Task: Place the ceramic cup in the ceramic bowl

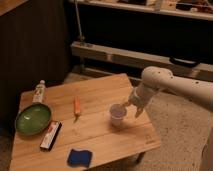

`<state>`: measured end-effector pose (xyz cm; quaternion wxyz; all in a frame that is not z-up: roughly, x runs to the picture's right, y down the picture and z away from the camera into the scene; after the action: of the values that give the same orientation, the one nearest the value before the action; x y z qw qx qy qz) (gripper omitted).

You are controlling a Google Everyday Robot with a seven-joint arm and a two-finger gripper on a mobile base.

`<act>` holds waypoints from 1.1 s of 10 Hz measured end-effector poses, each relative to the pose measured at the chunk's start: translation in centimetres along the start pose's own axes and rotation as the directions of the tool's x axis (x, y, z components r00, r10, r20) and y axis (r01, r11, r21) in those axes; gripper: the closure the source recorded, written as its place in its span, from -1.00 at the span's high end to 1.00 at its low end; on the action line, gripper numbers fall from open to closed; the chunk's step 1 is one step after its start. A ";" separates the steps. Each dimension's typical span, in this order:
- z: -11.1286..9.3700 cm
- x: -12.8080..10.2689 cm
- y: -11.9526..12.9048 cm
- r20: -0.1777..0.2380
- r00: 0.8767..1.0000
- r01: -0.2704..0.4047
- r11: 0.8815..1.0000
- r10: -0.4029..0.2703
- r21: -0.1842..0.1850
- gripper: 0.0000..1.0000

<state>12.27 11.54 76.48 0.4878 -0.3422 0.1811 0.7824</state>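
The small white ceramic cup point(117, 113) stands upright on the right part of the wooden table point(100, 140). The green ceramic bowl point(33, 118) sits at the table's left edge, far from the cup. My gripper point(129, 106) reaches in from the right on a white arm point(165, 85) and is right at the cup's right rim. I cannot tell whether it touches the cup.
A white labelled bottle point(39, 92) lies behind the bowl. An orange carrot point(77, 108) lies mid-table. A white-topped box with a dark side lies in front of the bowl, and a blue sponge point(79, 158) near the front edge. A metal rack point(125, 55) stands behind the table.
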 end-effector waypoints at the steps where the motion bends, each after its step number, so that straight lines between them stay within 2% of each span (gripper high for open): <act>1: 0.5 0.1 0.2 0.000 1.000 0.005 1.000 -0.005 -0.007 0.30; 4: 1.2 0.8 0.2 -0.003 1.000 0.021 1.000 -0.021 -0.013 0.30; 6: 2.1 1.5 0.7 -0.004 0.999 0.046 0.999 -0.046 0.010 0.30; 7: 2.5 1.8 1.0 0.007 0.999 0.051 0.998 -0.052 0.021 0.30; 9: 2.9 1.8 0.9 0.058 0.997 0.040 0.998 -0.042 0.041 0.30; 11: 3.9 1.8 1.5 0.072 0.996 0.045 0.998 -0.049 0.046 0.30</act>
<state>9.06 14.42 77.91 0.5197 -0.3068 0.1723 0.7785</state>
